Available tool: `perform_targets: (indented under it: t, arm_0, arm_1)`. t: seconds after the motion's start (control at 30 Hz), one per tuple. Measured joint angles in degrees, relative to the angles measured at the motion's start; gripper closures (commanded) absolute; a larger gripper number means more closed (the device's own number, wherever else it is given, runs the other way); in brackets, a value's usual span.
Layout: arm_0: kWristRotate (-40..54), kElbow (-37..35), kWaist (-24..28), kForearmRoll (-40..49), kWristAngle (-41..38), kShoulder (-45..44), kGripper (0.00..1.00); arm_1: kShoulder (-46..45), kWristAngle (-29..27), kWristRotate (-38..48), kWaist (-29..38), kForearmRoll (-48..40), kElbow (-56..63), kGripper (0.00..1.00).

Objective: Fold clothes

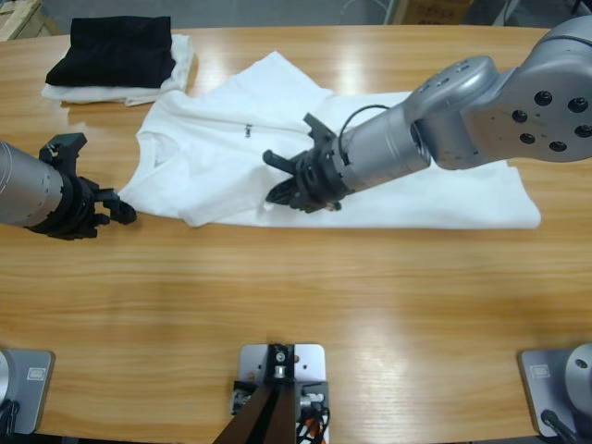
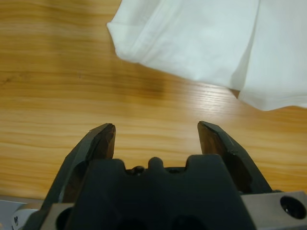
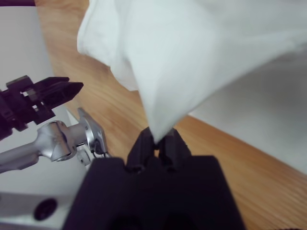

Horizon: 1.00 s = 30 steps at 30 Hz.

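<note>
At the far left corner of the wooden table (image 1: 296, 296) a black folded garment (image 1: 113, 48) sits on top of a white folded cloth (image 1: 176, 79), well apart from both arms and clear of the work. The white T-shirt (image 1: 416, 199) lies spread across the middle of the table, its neck end toward the left and its body running off to the right, with a tiny dark logo (image 1: 248, 130) on the chest. The right gripper (image 1: 289, 191) reaches in from the far right over the shirt, its big silver arm covering part of the fabric; its jaws are pinched tight on a bunch of the shirt's near edge, which rises from them as a lifted peak. The left gripper (image 1: 123, 212) hovers above the table at the left, jaws spread wide with nothing between them, just beside the shirt's sleeve (image 2: 158, 38) but not touching it.
</note>
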Motion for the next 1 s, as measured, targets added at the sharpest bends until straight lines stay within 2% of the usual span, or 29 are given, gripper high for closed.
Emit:
perform_targets:
  t: [0.43,0.47,0.5,0.53,0.57,0.7,0.87,0.9,0.93,0.97,1.0]
  arm_0:
    - [-1.0,0.5,-1.9,-0.4,-0.1,0.0,0.331]
    - [-1.0,0.5,-1.9,-0.4,-0.1,0.0,0.331]
    - [-1.0,0.5,-1.9,-0.4,-0.2,0.0,0.331]
    - [-1.0,0.5,-2.0,-0.4,-0.2,0.0,0.331]
    - [-1.0,0.5,-2.0,-0.4,-0.2,0.0,0.331]
    - [-1.1,0.5,-2.0,-0.5,-1.0,0.0,0.331]
    - [-1.1,0.5,-2.1,-2.0,-1.8,0.0,0.331]
    - [-1.1,0.5,-2.1,-2.5,-1.9,-0.2,0.331]
    - [-1.1,0.5,-2.1,-3.3,-1.9,-0.4,0.347]
    - [-1.1,0.5,-2.1,-4.3,-1.9,-0.6,0.408]
    - [-1.1,0.5,-2.1,-5.2,-1.9,-0.9,0.529]
  arm_1:
    - [0.1,3.7,2.0,-0.8,0.8,0.7,1.0]
    - [0.7,3.3,1.8,-0.8,0.8,0.8,0.911]
    - [1.4,2.6,1.5,-0.8,0.6,0.8,0.388]
    - [1.8,1.8,1.2,-0.8,0.3,0.8,0.031]
    - [2.0,1.0,0.8,-0.8,0.0,0.8,0.0]
    - [2.2,-2.6,-0.8,-0.8,0.2,0.8,0.0]
    - [0.0,-8.1,-3.9,-0.8,6.7,0.7,0.011]
    - [-1.2,-9.5,-4.8,-0.9,8.4,0.8,0.076]
    - [-2.5,-10.9,-6.1,-0.9,9.8,0.7,0.233]
    - [-4.2,-11.9,-7.4,-0.9,11.2,0.7,0.487]
    - [-6.1,-12.5,-9.2,-0.9,12.3,0.6,0.793]
